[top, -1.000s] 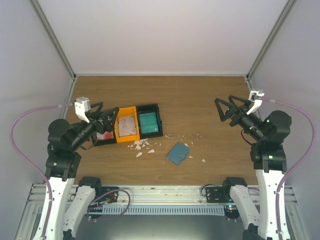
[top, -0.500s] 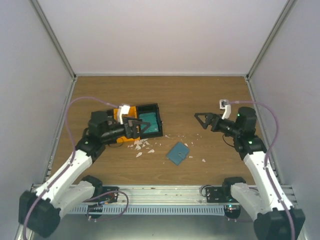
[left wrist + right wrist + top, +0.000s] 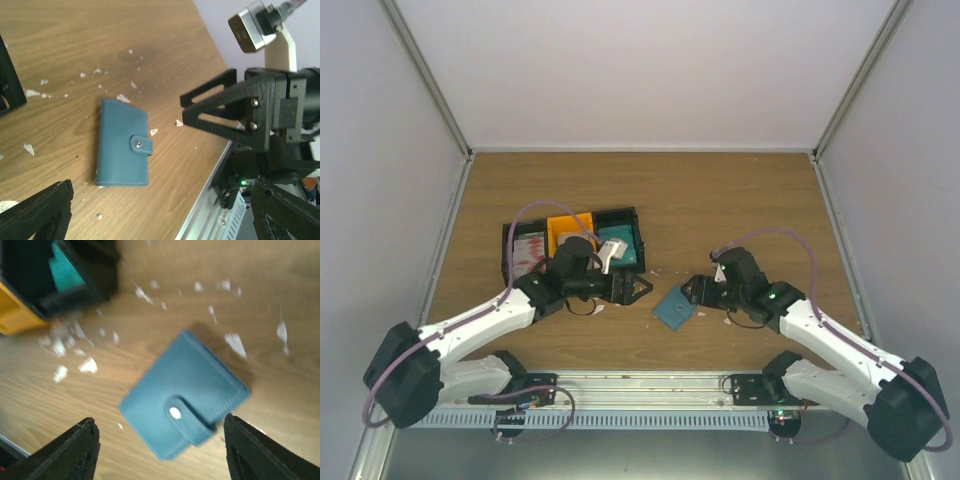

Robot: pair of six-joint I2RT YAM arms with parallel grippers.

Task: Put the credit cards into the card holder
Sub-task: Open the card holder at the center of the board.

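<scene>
The holder (image 3: 673, 307) lies shut on the table (image 3: 740, 200), just right of the bin (image 3: 620, 212), between the two arms. The left fingers (image 3: 35, 215) stand wide apart and empty; so do the right fingers (image 3: 77, 450), hovering over it. The step in hand looks like opening it - best to pin the body with one side and lift the tab (image 3: 141, 145) with the other, since smooth wood lets it slide. It is flat, stitched, leather-like, with a metal stud. The cards (image 3: 616, 245) - thin, slick stacks - sit in the bin.
</scene>
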